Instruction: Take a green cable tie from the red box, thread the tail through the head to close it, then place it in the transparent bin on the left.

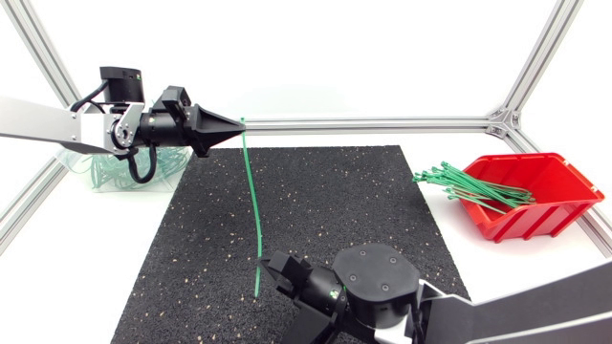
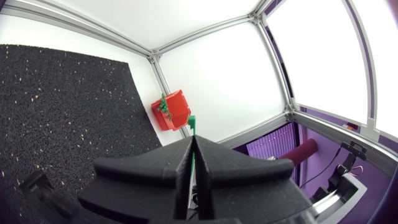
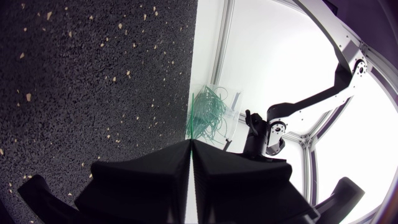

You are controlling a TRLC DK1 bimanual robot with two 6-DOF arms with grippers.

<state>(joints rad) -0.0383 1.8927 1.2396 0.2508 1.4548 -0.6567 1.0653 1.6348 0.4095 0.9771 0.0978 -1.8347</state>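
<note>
The left jaws were pressed together on the upper end of a green cable tie, and in the left wrist view a short green stub poked out past their tips. The right jaws were closed too, apparently on the tie's lower end, with a sliver of green at their seam in the right wrist view. Seen from overhead, the tie ran as one slightly bowed line between the two pairs of jaws, from about eleven o'clock on the black mat down to about six o'clock. It was not yet looped. Holding it at both ends probably gave each arm control of one end, so that the tail could be steered into the head. Threading therefore looked like the step in hand. The left arm came in from nine o'clock and the right arm from about five o'clock. The transparent bin sat on the table at about ten o'clock, just beyond the left jaws, and held a tangle of green ties. That put it close by for the drop once the loop was closed. The red box stood well apart at three o'clock, with spare green ties fanning over its rim towards the mat.
</note>
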